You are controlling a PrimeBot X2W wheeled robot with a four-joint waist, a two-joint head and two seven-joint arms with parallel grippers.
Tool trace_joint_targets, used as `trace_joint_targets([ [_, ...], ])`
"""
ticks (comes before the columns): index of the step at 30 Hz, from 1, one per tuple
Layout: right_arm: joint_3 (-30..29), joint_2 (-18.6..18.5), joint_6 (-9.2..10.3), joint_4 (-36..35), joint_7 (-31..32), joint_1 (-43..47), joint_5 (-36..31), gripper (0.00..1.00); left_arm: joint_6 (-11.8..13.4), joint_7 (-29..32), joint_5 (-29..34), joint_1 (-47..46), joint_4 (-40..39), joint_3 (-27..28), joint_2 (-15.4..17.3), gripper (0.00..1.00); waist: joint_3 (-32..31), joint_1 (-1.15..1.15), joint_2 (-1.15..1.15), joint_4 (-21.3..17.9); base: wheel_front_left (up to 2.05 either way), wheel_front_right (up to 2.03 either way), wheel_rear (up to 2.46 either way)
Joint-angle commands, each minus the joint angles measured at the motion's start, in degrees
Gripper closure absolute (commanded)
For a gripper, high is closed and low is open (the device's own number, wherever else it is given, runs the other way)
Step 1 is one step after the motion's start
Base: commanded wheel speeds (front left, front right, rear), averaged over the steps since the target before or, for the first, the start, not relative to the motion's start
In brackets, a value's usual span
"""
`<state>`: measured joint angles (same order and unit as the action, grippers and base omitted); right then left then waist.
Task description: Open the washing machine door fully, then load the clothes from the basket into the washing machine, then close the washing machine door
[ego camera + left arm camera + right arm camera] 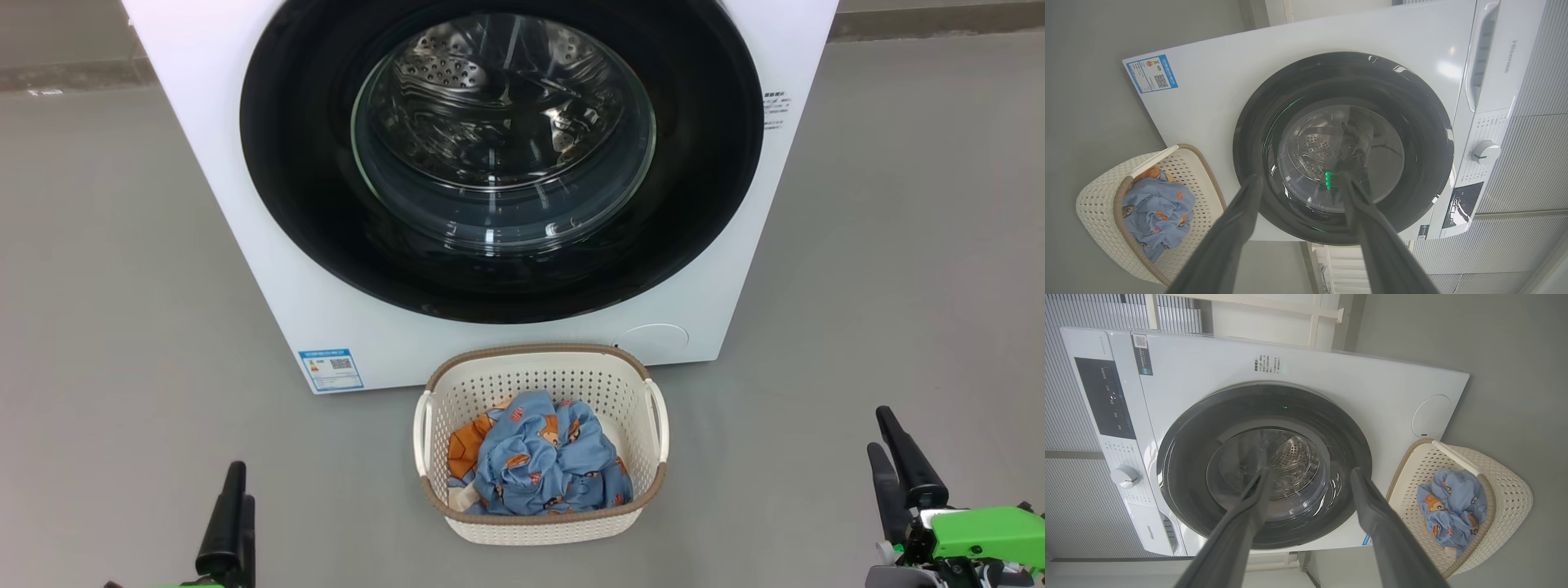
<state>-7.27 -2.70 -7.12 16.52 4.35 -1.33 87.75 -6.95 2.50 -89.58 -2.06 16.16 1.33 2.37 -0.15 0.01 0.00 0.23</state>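
Observation:
The white washing machine [269,269] stands ahead, and its round glossy black door [310,163] lies flush against the front, the steel drum showing through the glass. On the floor right in front sits the cream basket [539,353] holding the blue bear-print clothes [539,465] with an orange piece. My left gripper [242,483] is low at the left and my right gripper [879,429] low at the right, both open, empty and well short of the basket. In the wrist views the left gripper [1301,177] and the right gripper [1311,472] point at the door [1412,122] [1188,457].
Grey floor [122,327] spreads on both sides of the machine and basket. A blue label [331,369] and a round lower cover [653,339] mark the machine's lower front. Its control panel carries a dial [1485,152] [1125,476]. A ribbed grey wall [1077,506] stands behind.

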Motion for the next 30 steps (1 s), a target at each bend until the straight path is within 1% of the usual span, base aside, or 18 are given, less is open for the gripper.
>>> trace_joint_targets([
  [1,0.48,-1.18,-0.09,-1.77,-0.40,-2.22,-0.98,0.00,-0.13,-0.47,0.88,-2.21,-1.84,0.13,1.11,0.00,-0.01,0.00,0.00,0.01,0.00,0.00,0.00],
  [7,1.58,-2.58,-0.11,-1.76,-2.02,-2.47,-6.63,0.00,0.93,-2.03,6.95,-2.91,-1.49,-1.99,2.80,0.00,-0.14,0.00,0.00,0.06,0.00,0.00,0.00],
  [12,2.10,-3.72,-0.12,-1.54,-3.59,-2.69,-13.57,0.00,2.45,-3.10,12.25,-3.26,-1.40,-3.21,3.76,0.00,-0.40,0.00,0.00,0.09,0.00,0.00,0.00],
  [17,2.14,-4.18,-0.14,-1.74,-4.55,-2.80,-21.51,0.00,3.53,-3.98,16.92,-3.21,-1.25,-4.32,4.46,0.00,-0.73,0.00,0.00,0.08,0.00,0.00,0.00],
  [18,2.16,-4.23,-0.14,-1.94,-4.75,-2.73,-24.67,0.00,3.89,-4.32,18.67,-3.16,-1.20,-4.77,4.71,0.00,-0.88,0.00,0.00,0.09,0.00,0.00,0.00],
  [22,2.25,-4.28,-0.15,-2.73,-5.21,-2.40,-31.17,0.00,4.78,-4.99,22.50,-3.17,-0.86,-6.00,5.56,0.00,-1.15,0.00,0.00,0.10,0.00,0.00,0.00],
  [23,2.15,-4.10,-0.16,-3.02,-5.40,-2.09,-33.83,0.00,5.19,-5.33,24.16,-3.23,-0.50,-6.63,5.96,0.00,-1.30,0.00,0.00,0.15,0.00,0.00,0.00],
  [28,2.46,-4.11,-0.17,-3.66,-5.74,-1.47,-39.55,0.00,6.64,-6.17,28.59,-3.54,0.23,-8.29,7.12,0.00,-1.61,0.00,0.00,0.17,0.00,0.00,0.00],
  [30,2.53,-4.12,-0.18,-3.76,-5.70,-1.36,-40.56,0.00,6.90,-6.34,29.46,-3.61,0.35,-8.64,7.36,0.00,-1.64,0.00,0.00,0.16,0.00,0.00,0.00],
])
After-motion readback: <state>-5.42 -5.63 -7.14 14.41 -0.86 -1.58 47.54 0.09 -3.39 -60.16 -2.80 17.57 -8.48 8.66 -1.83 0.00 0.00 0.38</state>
